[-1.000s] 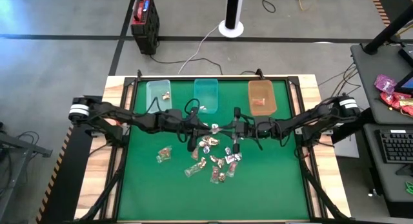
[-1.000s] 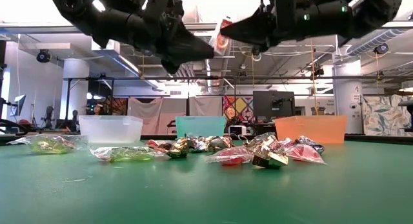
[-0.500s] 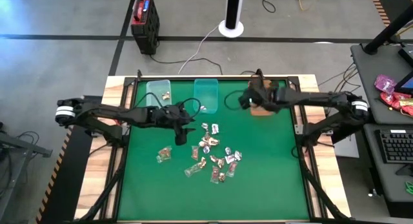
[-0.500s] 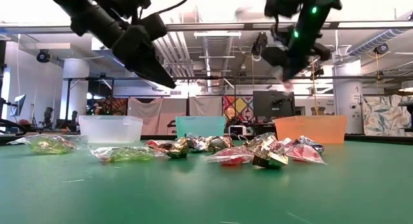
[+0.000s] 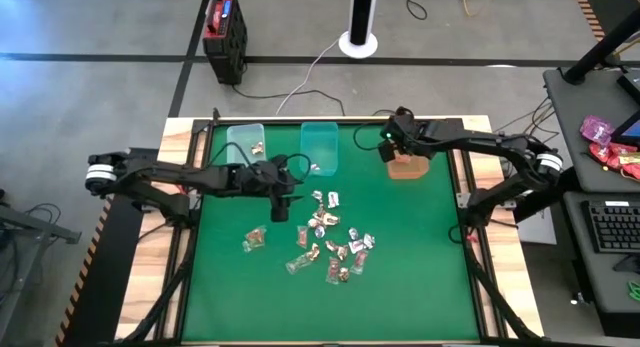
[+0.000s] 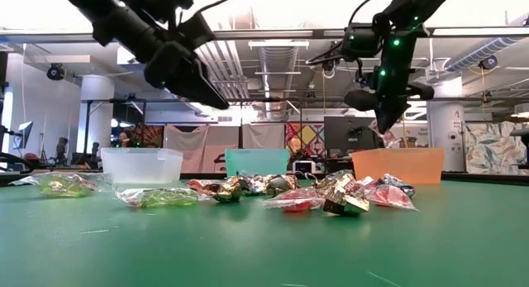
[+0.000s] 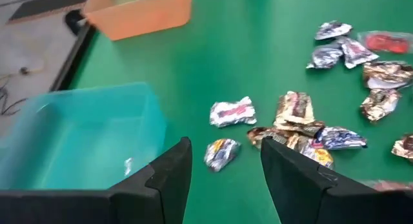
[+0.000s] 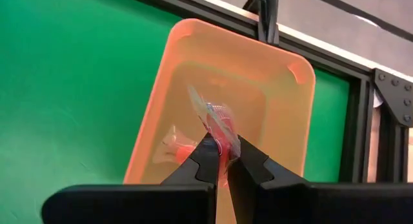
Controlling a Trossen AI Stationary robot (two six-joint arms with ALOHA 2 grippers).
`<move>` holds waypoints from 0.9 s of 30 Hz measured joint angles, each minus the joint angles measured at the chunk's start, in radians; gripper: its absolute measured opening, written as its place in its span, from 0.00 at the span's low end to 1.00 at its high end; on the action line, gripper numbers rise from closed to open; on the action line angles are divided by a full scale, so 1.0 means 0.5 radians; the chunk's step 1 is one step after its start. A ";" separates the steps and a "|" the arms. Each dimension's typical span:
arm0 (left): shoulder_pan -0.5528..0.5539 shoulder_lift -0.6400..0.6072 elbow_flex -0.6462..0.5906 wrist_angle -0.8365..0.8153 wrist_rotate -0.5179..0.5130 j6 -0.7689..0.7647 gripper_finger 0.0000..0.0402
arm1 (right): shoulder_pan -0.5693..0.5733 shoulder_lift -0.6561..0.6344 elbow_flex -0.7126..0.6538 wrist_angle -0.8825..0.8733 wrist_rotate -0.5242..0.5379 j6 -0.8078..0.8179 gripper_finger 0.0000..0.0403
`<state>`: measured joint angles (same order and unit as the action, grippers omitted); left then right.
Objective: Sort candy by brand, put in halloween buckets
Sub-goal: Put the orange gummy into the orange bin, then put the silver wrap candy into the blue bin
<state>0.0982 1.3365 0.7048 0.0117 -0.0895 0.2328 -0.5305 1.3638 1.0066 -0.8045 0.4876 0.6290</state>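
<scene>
both jaws differ: right jaws (image 8: 219, 161) clamp red candy (image 8: 219, 124) over orange bucket (image 8: 284, 127); left jaws (image 7: 222, 169) gape empty.

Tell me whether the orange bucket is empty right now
Not empty. The orange bucket already holds a red-wrapped candy on its floor, below the right end effector.

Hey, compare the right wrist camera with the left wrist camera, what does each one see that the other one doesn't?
Only the right wrist view shows the right gripper, jaws shut on a red-wrapped candy above the orange bin, where another red candy already lies.

Only the left wrist view shows the teal bin, the loose candies scattered on the green mat, and the left gripper with jaws open.

Both show the orange bin and the mat.
</scene>
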 joint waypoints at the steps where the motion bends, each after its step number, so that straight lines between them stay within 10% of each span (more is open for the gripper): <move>1: 0.000 0.029 0.000 0.025 0.038 0.009 0.42 | -0.001 -0.002 0.000 -0.010 0.000 0.001 0.03; 12: 0.008 0.256 0.001 0.162 0.048 0.248 0.42 | -0.001 -0.003 -0.002 -0.083 -0.055 0.002 0.06; 27: 0.008 0.409 0.002 0.233 0.043 0.307 0.42 | 0.003 -0.028 0.001 -0.042 -0.034 -0.042 0.55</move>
<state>0.1020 1.5412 0.7055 0.1283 -0.0682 0.3862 -0.5289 1.3498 1.0069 -0.8253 0.4705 0.6083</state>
